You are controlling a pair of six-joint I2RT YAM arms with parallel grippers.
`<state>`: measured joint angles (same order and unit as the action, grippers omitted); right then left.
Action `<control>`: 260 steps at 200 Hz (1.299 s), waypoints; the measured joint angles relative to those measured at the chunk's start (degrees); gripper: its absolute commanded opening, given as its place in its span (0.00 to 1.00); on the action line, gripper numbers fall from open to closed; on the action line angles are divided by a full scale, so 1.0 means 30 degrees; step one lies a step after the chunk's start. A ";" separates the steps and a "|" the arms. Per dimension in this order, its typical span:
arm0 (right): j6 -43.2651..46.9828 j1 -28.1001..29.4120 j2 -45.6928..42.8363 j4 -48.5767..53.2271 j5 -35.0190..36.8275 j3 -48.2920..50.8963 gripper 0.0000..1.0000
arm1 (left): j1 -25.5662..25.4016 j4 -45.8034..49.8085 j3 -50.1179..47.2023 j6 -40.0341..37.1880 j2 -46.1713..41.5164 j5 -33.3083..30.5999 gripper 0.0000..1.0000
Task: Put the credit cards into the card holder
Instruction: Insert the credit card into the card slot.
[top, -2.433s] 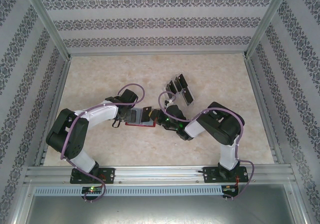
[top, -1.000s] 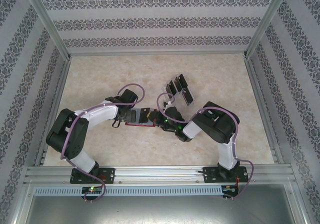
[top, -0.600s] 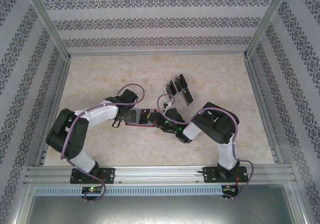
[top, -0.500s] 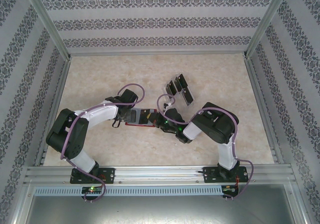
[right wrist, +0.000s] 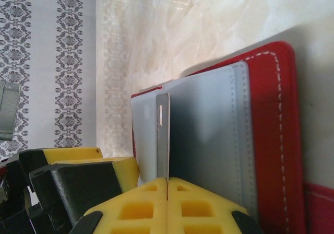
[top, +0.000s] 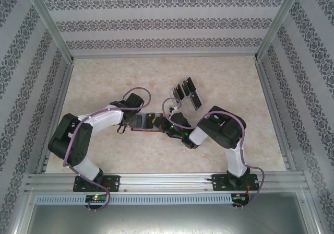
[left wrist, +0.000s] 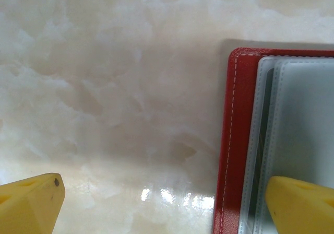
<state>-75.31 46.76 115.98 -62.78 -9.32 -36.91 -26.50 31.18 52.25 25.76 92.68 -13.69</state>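
Observation:
The card holder [top: 141,124] lies open on the table, red with grey inner pockets [right wrist: 209,129]. My right gripper [right wrist: 167,184] is shut on one credit card [right wrist: 163,135], seen edge-on and standing over the grey pocket. My left gripper [left wrist: 166,205] is open at the wallet's [left wrist: 237,140] left edge. One yellow finger [left wrist: 300,205] is over the grey pocket and the other [left wrist: 31,202] over bare table. In the top view both grippers meet at the wallet, left [top: 131,120] and right [top: 158,123]. More black credit cards [top: 187,92] stand behind it.
The spare cards stand in a clear tiered rack [top: 183,96] just behind the right arm's wrist. Patterned walls and metal rails [top: 156,179] enclose the marble table [top: 104,82]. Open table lies to the far left and far right.
My right arm has crept left, carrying the card further over the wallet's grey pockets. The left arm and the rack of cards have stayed put.

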 measured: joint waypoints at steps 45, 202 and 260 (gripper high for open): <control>0.0000 0.0007 0.0095 0.0131 -0.0066 -0.0182 0.00 | 0.0000 0.0000 0.0000 0.0000 0.0000 -0.0036 1.00; 0.0007 -0.0146 0.0087 0.0255 -0.0729 -0.0095 0.00 | 0.0000 0.0007 0.0000 0.0000 0.0000 -0.0036 1.00; 0.0007 -0.0175 0.0219 0.0984 -0.1406 -0.0714 0.00 | 0.0000 0.0029 0.0000 0.0000 0.0000 -0.0058 1.00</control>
<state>-75.29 46.24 116.64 -59.83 -13.54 -39.05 -26.50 31.27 52.25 25.76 92.68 -13.87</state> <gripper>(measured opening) 0.053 0.999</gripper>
